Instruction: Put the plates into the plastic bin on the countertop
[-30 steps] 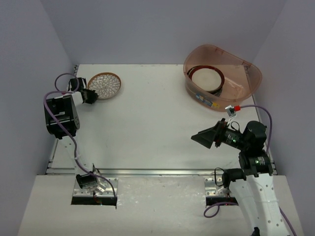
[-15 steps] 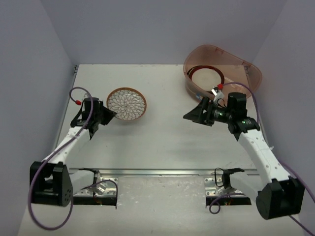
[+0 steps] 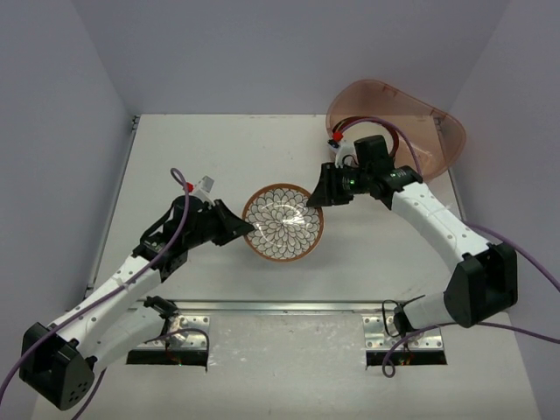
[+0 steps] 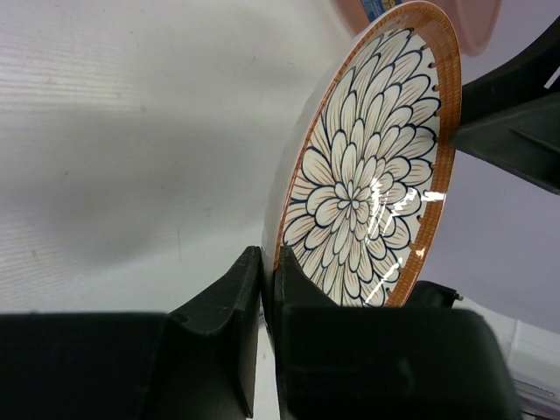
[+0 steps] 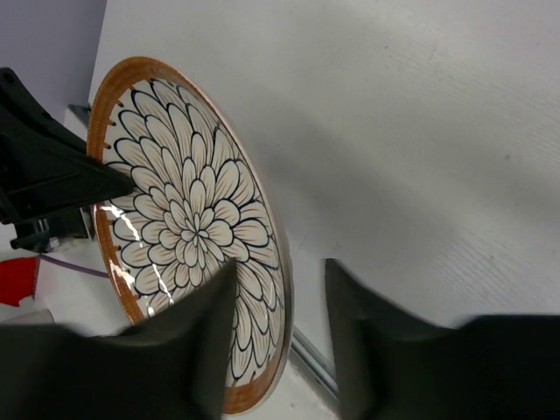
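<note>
A brown-rimmed white floral plate [image 3: 283, 222] hangs tilted over the middle of the countertop [image 3: 219, 149]. My left gripper [image 3: 243, 229] is shut on the plate's left rim; in the left wrist view the fingers pinch the plate [image 4: 367, 175] at its lower edge, left gripper [image 4: 267, 267]. My right gripper [image 3: 319, 194] sits at the plate's opposite rim. In the right wrist view its jaws straddle the rim of the plate [image 5: 188, 219] with a gap on the outer side, right gripper [image 5: 280, 280] open. The plastic bin [image 3: 437, 122] stands at the far right; the right arm hides part of its inside.
Grey walls close the countertop on the left, back and right. A metal rail [image 3: 289, 305] runs along the near edge in front of both arm bases. Purple cables [image 3: 525, 258] loop off each arm.
The left arm has carried the plate from the far left corner to the middle. The right arm has swung from the near right to the plate, and its jaws have narrowed around the rim.
</note>
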Controlling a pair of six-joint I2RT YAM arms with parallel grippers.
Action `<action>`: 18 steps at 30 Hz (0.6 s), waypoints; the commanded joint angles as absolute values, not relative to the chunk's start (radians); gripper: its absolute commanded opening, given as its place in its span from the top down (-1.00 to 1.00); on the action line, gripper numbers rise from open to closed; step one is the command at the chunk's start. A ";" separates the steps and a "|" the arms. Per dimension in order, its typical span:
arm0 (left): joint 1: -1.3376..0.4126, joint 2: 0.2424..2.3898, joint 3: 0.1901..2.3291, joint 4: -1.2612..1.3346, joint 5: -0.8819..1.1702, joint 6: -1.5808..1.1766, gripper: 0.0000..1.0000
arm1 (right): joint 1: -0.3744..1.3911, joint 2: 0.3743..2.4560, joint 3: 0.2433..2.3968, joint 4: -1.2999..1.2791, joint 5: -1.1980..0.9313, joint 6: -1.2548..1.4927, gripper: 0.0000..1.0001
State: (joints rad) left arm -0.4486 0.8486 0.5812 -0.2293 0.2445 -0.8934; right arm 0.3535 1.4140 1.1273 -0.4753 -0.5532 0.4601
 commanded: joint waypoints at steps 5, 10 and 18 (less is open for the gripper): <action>-0.466 0.831 0.630 -0.017 0.286 -0.935 1.00 | 0.385 1.398 1.068 -0.458 -0.604 0.422 0.90; -0.468 0.841 0.660 -0.020 0.265 -0.923 1.00 | 0.385 1.373 1.036 -0.449 -0.630 0.413 0.93; -0.468 0.839 0.736 -0.080 0.197 -0.875 -0.18 | 0.372 1.366 0.997 -0.368 -0.732 0.476 1.00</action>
